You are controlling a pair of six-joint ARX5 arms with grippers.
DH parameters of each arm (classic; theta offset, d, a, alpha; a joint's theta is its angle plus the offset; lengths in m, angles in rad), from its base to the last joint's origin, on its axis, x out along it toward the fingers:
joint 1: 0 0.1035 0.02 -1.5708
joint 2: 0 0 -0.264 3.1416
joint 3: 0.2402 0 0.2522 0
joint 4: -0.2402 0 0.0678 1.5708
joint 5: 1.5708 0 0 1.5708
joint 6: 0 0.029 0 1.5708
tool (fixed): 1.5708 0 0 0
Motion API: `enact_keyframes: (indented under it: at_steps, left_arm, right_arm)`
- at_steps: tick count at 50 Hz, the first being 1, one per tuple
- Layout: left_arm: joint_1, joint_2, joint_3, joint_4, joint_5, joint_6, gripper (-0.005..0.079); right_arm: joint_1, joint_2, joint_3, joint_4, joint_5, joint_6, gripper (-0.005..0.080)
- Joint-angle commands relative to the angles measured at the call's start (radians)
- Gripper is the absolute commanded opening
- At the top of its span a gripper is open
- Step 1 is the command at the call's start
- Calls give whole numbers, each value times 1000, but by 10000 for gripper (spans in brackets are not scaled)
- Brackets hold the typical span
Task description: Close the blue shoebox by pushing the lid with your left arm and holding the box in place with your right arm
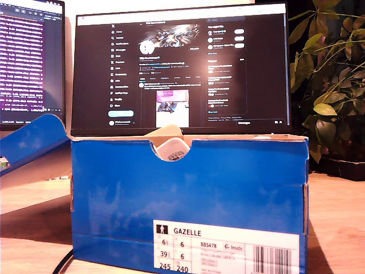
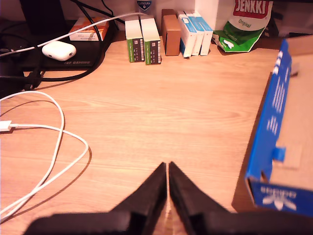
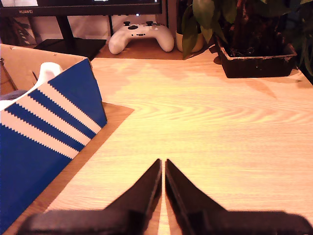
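Wooden table (image 2: 161, 112) carries the blue shoebox (image 1: 188, 194) — lid (image 1: 28, 140) hanging open at the exterior view's left. My first claw (image 2: 167, 169) and my second claw (image 3: 163, 166) hover pinched together — empty, touching nothing.

First pincer (image 2: 167, 169) seen as matte black, two tapering pointed fingers, second pincer (image 3: 163, 165) shaped and coloured alike

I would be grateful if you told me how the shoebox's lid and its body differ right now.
The lid is swung open and tilted at the exterior view's left, while the box body stands upright on the desk. The body carries a white size label; no label shows on the lid there. The lid's inside is brown cardboard in the first wrist view. Both are blue outside.
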Motion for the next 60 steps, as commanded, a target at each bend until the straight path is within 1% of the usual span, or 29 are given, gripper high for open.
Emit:
enact_keyframes:
  at_steps: [1,31,35,37,39,40,42,43,45,46,49,51,52,53,54,56,58,59,60]
  left_arm:
    - [-7,-8,-26,-6,-4,-3,-9]
    - [-7,-8,-26,-6,-3,-3,-9]
    - [-7,-8,-26,-4,9,-5,-9]
    - [-7,-8,-26,-5,31,-55,-9]
    - [-7,-8,-26,-4,44,-55,-9]
    - [-7,-8,-26,-3,51,-108,-9]
    - [-7,-8,-26,-2,68,-115,-9]
    - [-7,-8,-26,-3,77,-173,-9]
    - [-7,-8,-26,-3,96,-195,-9]
    - [-7,-8,-26,-3,104,-243,-9]
    - [-7,-8,-26,6,119,-297,-9]
    - [-7,-8,-26,21,131,-321,-9]
    - [-7,-8,-26,29,141,-336,-9]
    - [-7,-8,-26,40,151,-336,-9]
    - [-7,-8,-26,50,162,-362,-9]
    - [-7,-8,-26,76,176,-366,-10]
    - [-7,-8,-26,119,224,-373,-10]
    - [-7,-8,-26,135,230,-373,-11]
    - [-7,-8,-26,152,261,-375,-12]
  right_arm:
    - [0,-6,-16,10,0,1,-11]
    - [11,-6,-16,11,0,0,-11]
    - [11,-6,-16,11,-1,1,-11]
    - [11,-6,-16,12,-7,3,-11]
    - [11,-6,-16,15,-19,19,-11]
    - [11,-6,-16,17,-27,53,-11]
    - [11,-6,-16,19,-40,89,-11]
    - [11,-6,-16,19,-43,107,-11]
    - [11,-6,-16,19,-63,166,-11]
    - [11,-6,-16,18,-77,199,-11]
    - [11,-6,-16,18,-91,253,-11]
    - [11,-6,-16,22,-91,275,-11]
    - [11,-6,-16,25,-91,324,-11]
    - [11,-6,-16,34,-91,342,-11]
    - [11,-6,-16,45,-92,367,-11]
    - [11,-6,-16,65,-98,402,-11]
    - [11,-6,-16,104,-127,430,-11]
    - [11,-6,-16,121,-132,430,-11]
    - [11,-6,-16,143,-160,470,-11]
